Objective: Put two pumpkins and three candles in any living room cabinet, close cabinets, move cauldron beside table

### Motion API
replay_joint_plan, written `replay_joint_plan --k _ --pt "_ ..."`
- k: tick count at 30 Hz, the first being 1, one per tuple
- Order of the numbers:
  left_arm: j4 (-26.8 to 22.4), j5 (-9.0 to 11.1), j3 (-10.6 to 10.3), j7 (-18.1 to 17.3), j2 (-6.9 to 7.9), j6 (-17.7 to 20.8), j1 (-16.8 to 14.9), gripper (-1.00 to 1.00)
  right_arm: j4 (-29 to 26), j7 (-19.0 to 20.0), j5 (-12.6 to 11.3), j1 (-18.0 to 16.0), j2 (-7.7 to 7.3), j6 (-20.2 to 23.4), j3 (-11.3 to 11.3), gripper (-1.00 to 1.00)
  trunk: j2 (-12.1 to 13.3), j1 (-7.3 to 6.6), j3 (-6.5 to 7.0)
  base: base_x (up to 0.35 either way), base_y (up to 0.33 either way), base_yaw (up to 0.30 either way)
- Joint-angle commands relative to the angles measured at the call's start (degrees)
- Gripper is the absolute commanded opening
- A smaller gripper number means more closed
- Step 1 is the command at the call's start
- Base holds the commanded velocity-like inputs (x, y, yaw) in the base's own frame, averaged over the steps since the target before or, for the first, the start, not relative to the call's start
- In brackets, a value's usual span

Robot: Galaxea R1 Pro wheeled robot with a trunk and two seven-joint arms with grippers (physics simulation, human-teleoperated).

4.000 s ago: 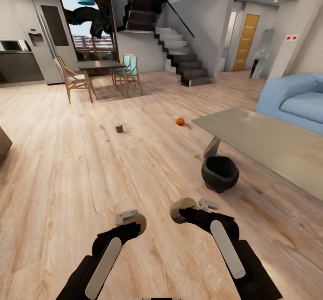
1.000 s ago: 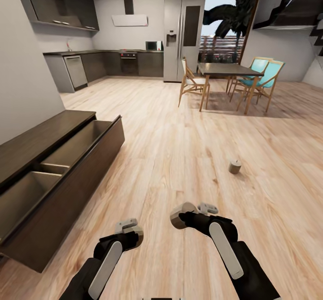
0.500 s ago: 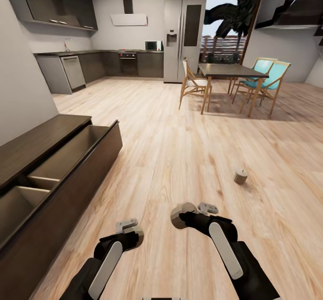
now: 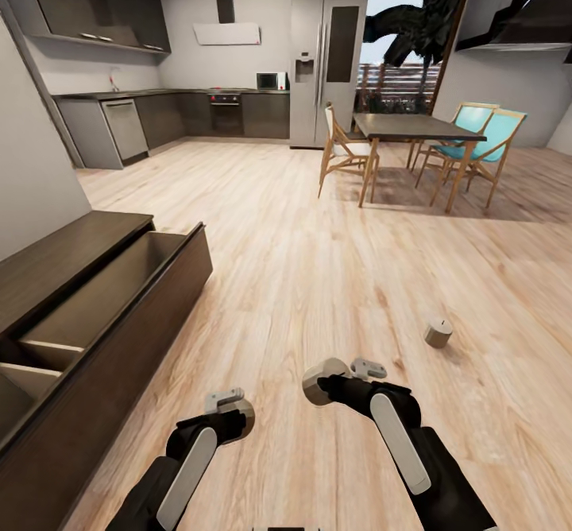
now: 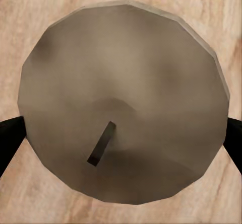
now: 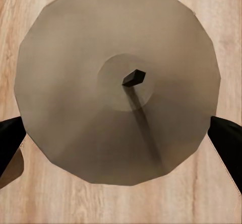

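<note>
The dark-brown cabinet (image 4: 67, 257) runs along the left wall in the head view, with its one long, divided drawer pulled open. My left gripper (image 4: 232, 405) is shut on a beige candle (image 5: 123, 103), whose top and wick face the left wrist camera between two black fingers (image 5: 7, 138). My right gripper (image 4: 343, 374) is shut on a second candle (image 6: 118, 83), flanked likewise by its fingers (image 6: 227, 138). A third candle (image 4: 438, 331) stands on the floor ahead to the right. The pumpkins, the cauldron and the grey table are out of view.
A dining table with light wooden legs (image 4: 413, 127) and chairs (image 4: 343, 153) stands at the back right. A fridge (image 4: 326, 66) and dark kitchen counters (image 4: 151, 114) line the far wall. Wooden floor (image 4: 318, 261) stretches between me and the cabinet.
The whole view has shifted: the cabinet slid left and nearer, the floor candle drifted right and down. Both arms keep their pose with the candles in them.
</note>
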Motion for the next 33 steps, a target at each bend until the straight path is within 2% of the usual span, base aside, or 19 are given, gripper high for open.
replay_joint_plan --k 1,11,24,33 --pt "-0.1 0.6 -0.1 0.6 0.01 0.0 -0.1 -1.0 -0.1 -0.6 -0.7 0.0 0.0 0.0 0.0 -1.0 0.0 0.02 -0.05 0.332 0.0 0.0" --pt "-0.1 0.6 -0.1 0.6 0.01 0.0 -0.1 -1.0 0.0 -0.6 -0.7 0.0 0.0 0.0 0.0 -1.0 0.0 0.02 -0.04 0.33 -0.079 0.045" --pt "-0.1 0.5 -0.2 0.6 -0.08 0.0 -0.1 -1.0 0.0 -0.6 -0.7 0.0 -0.01 0.0 0.0 -1.0 0.0 0.02 0.29 0.265 -0.233 0.262" --pt "-2.7 0.4 -0.1 0.6 -0.08 0.1 0.0 -1.0 0.0 -0.5 -0.9 0.0 0.0 0.0 0.0 -1.0 0.0 0.02 0.54 0.051 -0.059 0.274"
